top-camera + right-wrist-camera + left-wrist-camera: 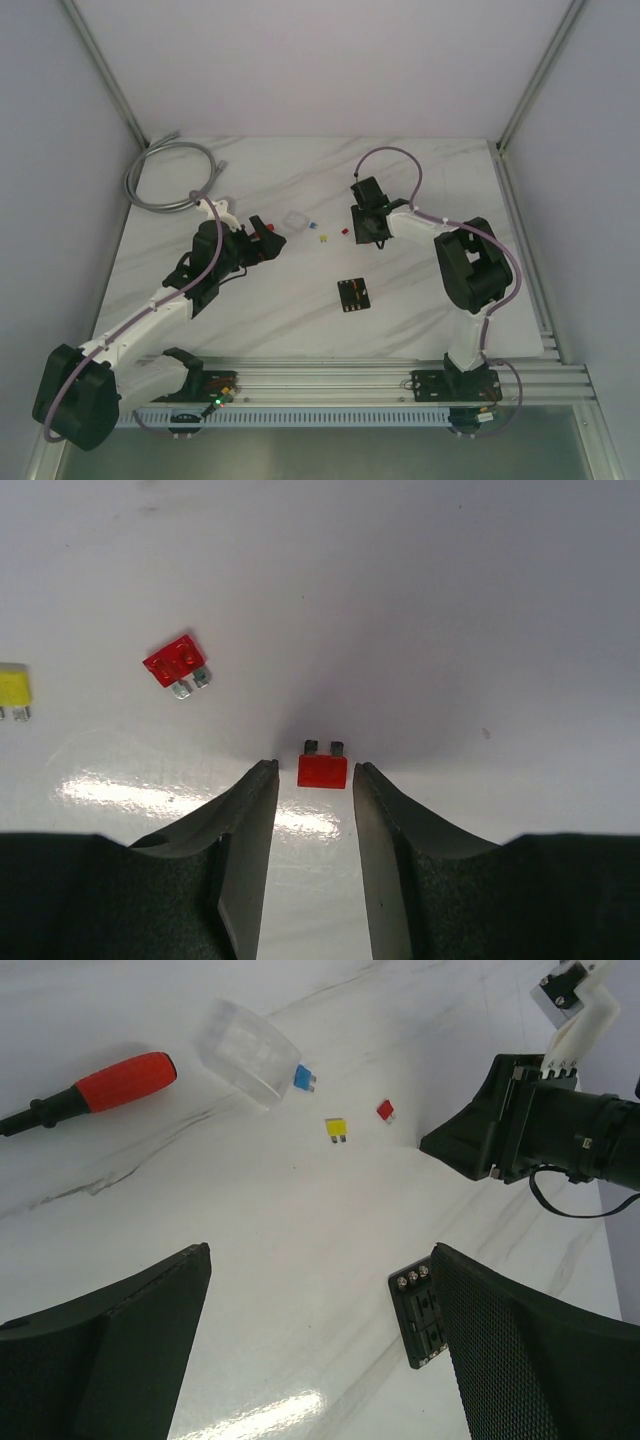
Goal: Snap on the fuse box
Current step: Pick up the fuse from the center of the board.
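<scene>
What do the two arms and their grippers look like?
Both the left arm and right arm are white links with bulky black joint housings, each trailed by a mauve cable. The left gripper has broad black fingers with fine mesh texture; the right gripper shows tapered dark grey fingers.

- White marbled surface (420,190), glossy.
- Fuse box (353,295) lies flat near the middle, apart from everything else.
- Clear cover (245,1050) lies farther back, with the red-handled tool (100,1088) near it.
- Blue fuse (304,1079) lies just beside the cover.
- Yellow fuse (336,1128), red fuse (177,664) and second red fuse (322,768) lie loose nearby.
- Grey cable (165,175) is coiled at the far left corner.
</scene>
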